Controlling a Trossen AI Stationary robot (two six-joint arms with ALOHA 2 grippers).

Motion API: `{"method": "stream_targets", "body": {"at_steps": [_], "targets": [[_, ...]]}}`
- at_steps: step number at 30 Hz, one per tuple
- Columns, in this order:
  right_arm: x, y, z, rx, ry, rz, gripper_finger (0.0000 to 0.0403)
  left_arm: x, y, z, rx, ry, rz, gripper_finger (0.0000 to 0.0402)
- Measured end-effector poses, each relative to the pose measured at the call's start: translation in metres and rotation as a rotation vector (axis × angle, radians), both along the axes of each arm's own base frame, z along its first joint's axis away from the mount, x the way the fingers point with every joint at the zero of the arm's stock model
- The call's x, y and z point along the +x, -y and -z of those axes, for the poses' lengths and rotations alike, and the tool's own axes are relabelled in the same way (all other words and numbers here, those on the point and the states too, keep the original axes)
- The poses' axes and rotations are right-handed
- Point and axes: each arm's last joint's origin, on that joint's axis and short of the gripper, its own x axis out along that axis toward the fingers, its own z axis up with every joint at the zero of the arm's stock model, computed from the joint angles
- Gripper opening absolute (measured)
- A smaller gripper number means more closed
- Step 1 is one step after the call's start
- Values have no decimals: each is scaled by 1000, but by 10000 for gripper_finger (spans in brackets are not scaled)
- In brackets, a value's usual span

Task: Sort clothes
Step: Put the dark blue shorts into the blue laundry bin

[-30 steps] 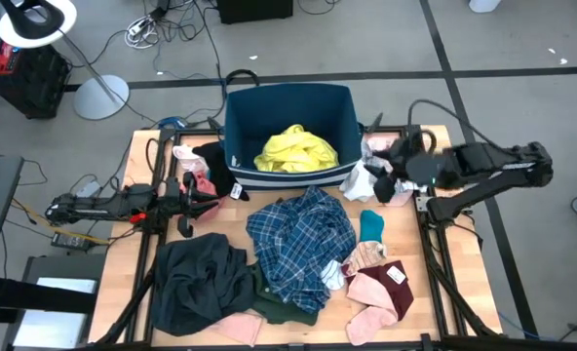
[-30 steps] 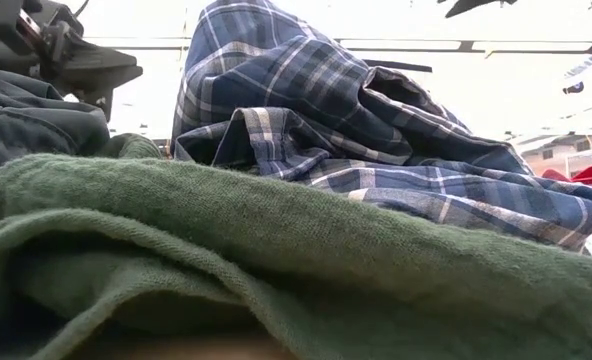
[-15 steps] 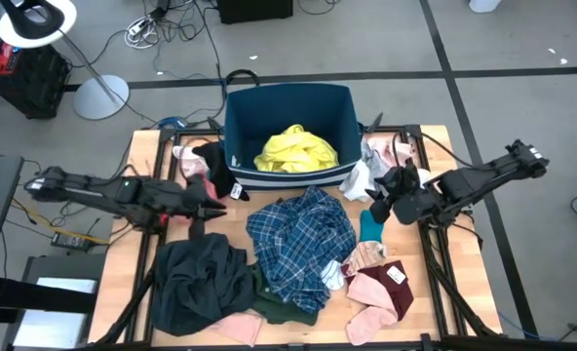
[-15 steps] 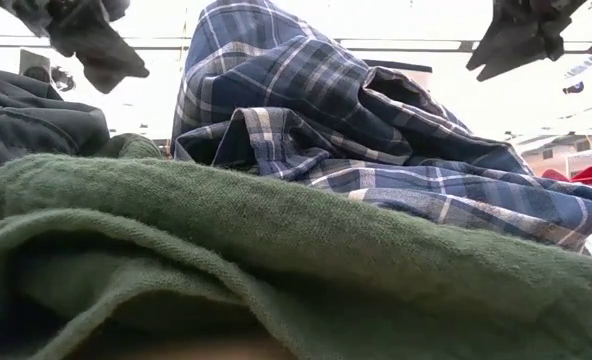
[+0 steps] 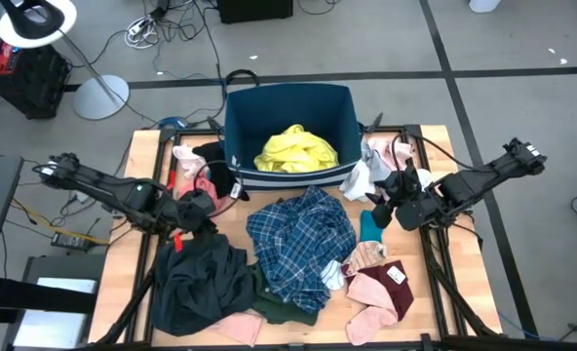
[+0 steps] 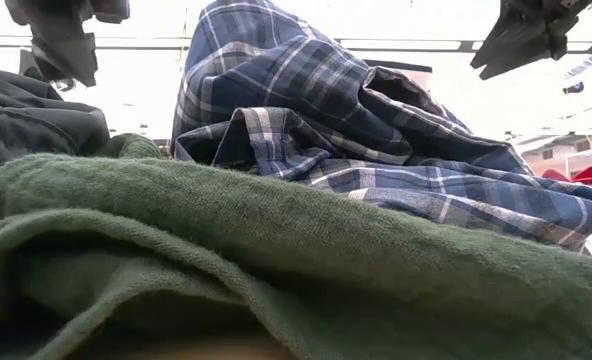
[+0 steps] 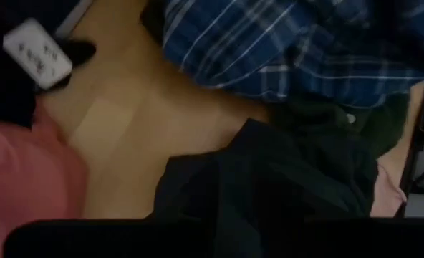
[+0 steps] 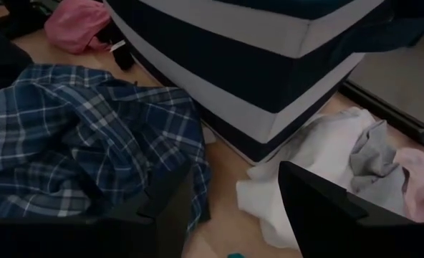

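wooden table [image 5: 142, 161] carried loose clothes around a dark blue bin [image 5: 288, 107] holding a yellow piece [image 5: 296, 148]. left gripper [image 5: 199, 210] hovered above the dark garment [image 5: 196, 278], beside the plaid shirt [image 5: 298, 239]; fingers were slightly open. right gripper [image 5: 384, 207] hung with fingers [image 8: 326, 215] spread, empty, over white items [image 8: 326, 154] just beside the bin.

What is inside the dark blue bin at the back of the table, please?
A crumpled yellow garment lies inside the bin. Anything beneath it is covered and cannot be seen.
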Motion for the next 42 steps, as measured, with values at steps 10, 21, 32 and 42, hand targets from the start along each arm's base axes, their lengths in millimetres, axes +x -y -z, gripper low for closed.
{"method": "stream_targets", "body": {"at_steps": [10,21,32,42], "targets": [[-2,-4,-1,-27,11,-14,206,-1,-1,2,-49,-18,-84,114],[-1,-5,0,-27,8,-19,205,11,6,17,-41,-137,-56,129],[2,-19,6,-5,-3,-58,205,34,16,43,-28,-291,42,129],[-12,-30,48,43,10,-17,201,39,23,53,-54,-348,125,30]]}}
